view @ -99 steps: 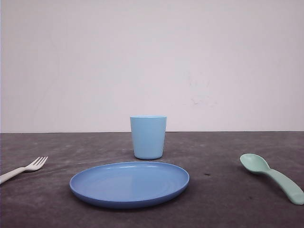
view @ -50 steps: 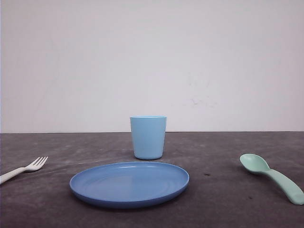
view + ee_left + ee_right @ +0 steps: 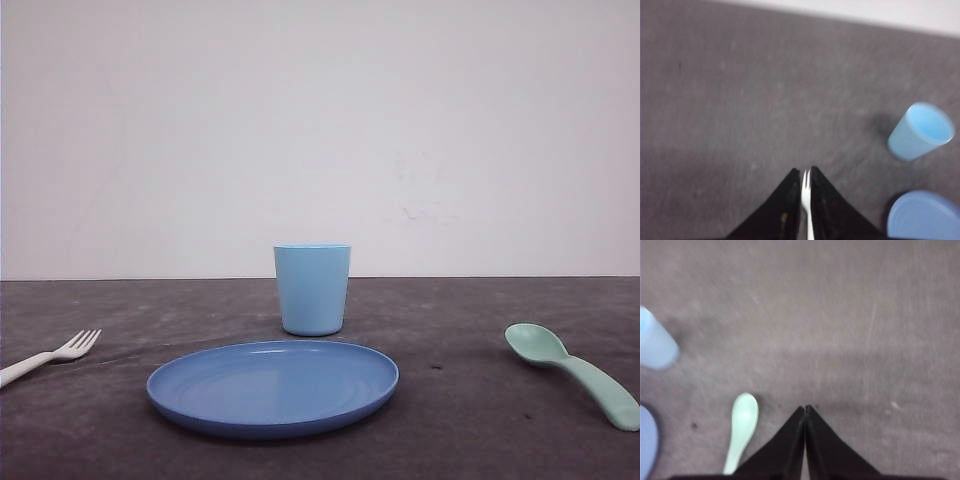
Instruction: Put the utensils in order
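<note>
The white fork (image 3: 60,352) lies on the dark table at the far left, tines pointing toward the back wall, its handle running off the picture's edge. The mint-green spoon (image 3: 575,372) lies at the far right, bowl away from me. My left gripper (image 3: 805,171) hovers above the fork (image 3: 805,187), which shows through the narrow slit between the black fingers; it holds nothing. My right gripper (image 3: 805,407) is shut and empty, its tips touching, with the spoon (image 3: 742,427) lying on the table beside it, apart from the fingers.
A round blue plate (image 3: 272,388) sits in the middle front with a light blue cup (image 3: 312,290) upright just behind it. The cup (image 3: 920,131) and plate (image 3: 925,217) lie off to one side of the left gripper. A white wall closes the back.
</note>
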